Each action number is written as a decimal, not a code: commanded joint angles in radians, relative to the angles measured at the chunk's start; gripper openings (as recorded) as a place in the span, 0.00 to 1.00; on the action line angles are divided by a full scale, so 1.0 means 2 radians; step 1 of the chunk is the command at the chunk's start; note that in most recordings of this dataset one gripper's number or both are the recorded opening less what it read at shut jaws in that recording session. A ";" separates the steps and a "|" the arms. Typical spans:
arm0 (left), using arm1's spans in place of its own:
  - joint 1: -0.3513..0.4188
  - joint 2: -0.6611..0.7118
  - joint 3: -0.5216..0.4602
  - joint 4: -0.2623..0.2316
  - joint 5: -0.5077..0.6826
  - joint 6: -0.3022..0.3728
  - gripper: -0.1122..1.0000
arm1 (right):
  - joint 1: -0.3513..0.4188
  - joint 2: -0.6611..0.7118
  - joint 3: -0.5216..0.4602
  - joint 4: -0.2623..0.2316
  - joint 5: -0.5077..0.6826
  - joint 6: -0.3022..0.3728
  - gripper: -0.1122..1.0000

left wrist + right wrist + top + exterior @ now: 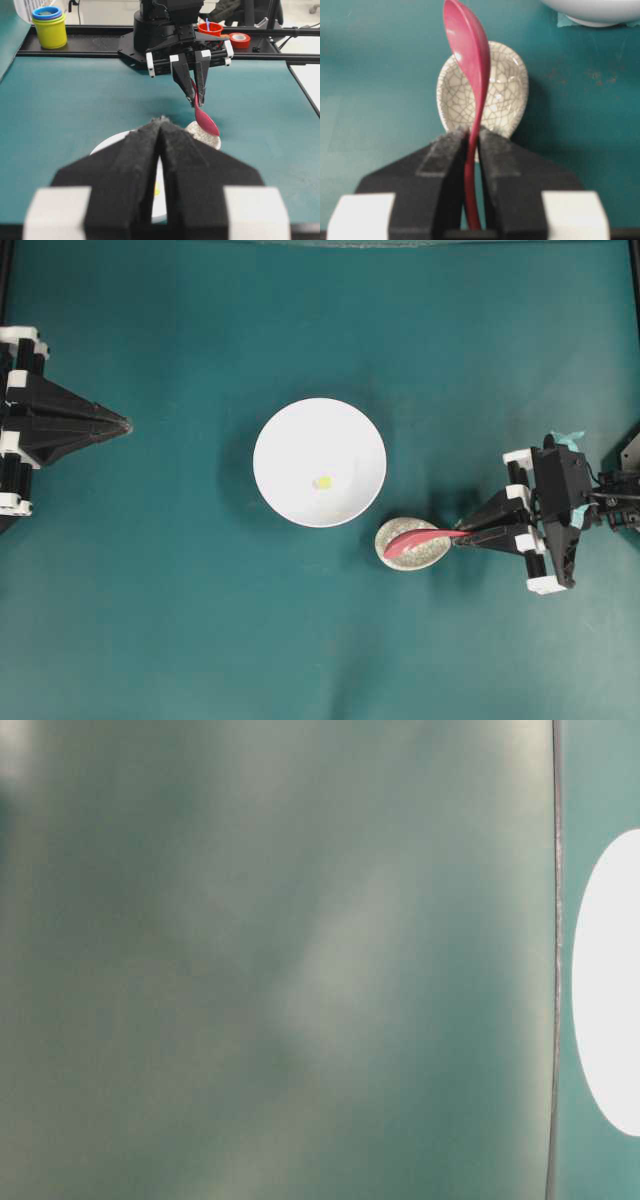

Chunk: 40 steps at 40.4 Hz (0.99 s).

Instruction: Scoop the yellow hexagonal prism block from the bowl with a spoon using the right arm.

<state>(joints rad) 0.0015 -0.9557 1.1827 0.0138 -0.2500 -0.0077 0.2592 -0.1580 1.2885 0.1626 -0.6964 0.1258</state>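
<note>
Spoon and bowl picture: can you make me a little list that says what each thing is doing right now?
spoon: pink-red, tipped on its side, handle pinched between the jaws, scoop over the spoon rest
right gripper: shut on the spoon's handle
spoon rest: speckled, beside the bowl
bowl: white, mid-table
yellow block: tiny, lying inside the bowl
left gripper: shut, holding nothing, away from the bowl

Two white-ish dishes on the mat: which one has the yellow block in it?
The large plain white bowl holds the yellow block. The small crackle-glazed oval spoon rest to its lower right has only the red spoon over it.
</note>
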 commanded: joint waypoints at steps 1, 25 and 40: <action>0.001 0.005 -0.010 0.001 -0.003 -0.002 0.10 | 0.001 -0.008 -0.005 0.002 -0.001 0.002 0.20; 0.001 0.005 -0.010 0.001 -0.003 -0.004 0.10 | 0.002 -0.008 -0.005 0.003 0.022 0.001 0.57; 0.000 0.005 -0.011 0.001 -0.006 -0.005 0.10 | 0.002 -0.008 0.003 0.012 0.007 0.000 0.57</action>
<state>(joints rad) 0.0015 -0.9541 1.1842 0.0138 -0.2516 -0.0153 0.2592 -0.1595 1.2947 0.1795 -0.6565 0.1289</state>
